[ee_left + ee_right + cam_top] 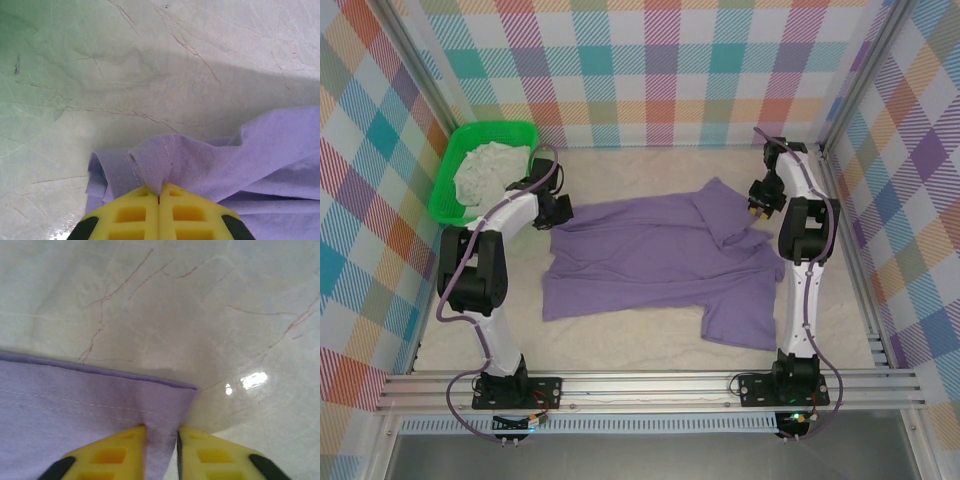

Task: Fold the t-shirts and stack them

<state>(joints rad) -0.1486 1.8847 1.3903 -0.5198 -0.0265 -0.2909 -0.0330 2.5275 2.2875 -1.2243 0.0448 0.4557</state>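
The lavender t-shirt (650,260) lies spread across the middle of the table, one sleeve folded over near the right arm. My left gripper (556,210) is shut on a bunched hem (160,165) at the shirt's far left corner, the fingers (135,215) pressed together. My right gripper (757,205) is closing on the shirt's right corner (162,415). Its fingers (210,455) stand a narrow gap apart with the cloth between them and still on the table. The off-white t-shirt (490,170) lies crumpled in the green basket.
The green mesh basket (448,190) stands at the back left corner, close behind the left arm. Checked walls enclose the table on three sides. A metal rail (650,385) runs along the near edge. Bare marbled tabletop (650,170) lies behind the shirt.
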